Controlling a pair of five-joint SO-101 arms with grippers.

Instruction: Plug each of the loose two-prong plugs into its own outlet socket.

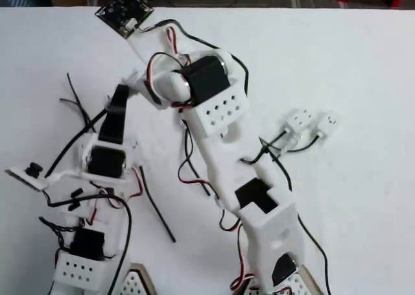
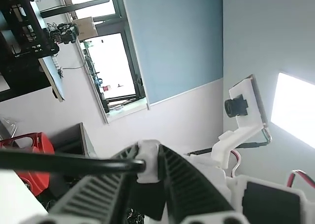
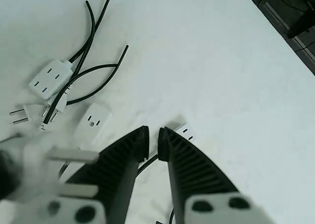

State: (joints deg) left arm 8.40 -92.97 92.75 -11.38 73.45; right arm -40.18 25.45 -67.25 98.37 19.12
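Note:
In the left wrist view my left gripper (image 2: 147,160) is shut on a small white two-prong plug (image 2: 147,152) whose black cord (image 2: 64,162) runs off to one side. From above, that gripper (image 1: 123,91) is raised over the table's left half. My right gripper (image 3: 152,134) hangs above the table, its fingers almost touching with nothing seen between them. Below it lie a white multi-socket block (image 3: 49,76), a loose plug (image 3: 24,114), and two white outlets (image 3: 92,120) (image 3: 184,132). A blurred plug (image 3: 64,172) with two prongs hangs close beside the right gripper.
White outlets (image 1: 301,120) (image 1: 329,123) and a plug (image 1: 290,139) lie at the right of the white table (image 1: 363,61). Loose black cords (image 1: 155,211) trail between the arms. The right arm (image 1: 220,152) stretches diagonally across the middle. Its camera board (image 2: 243,106) hangs near the left gripper.

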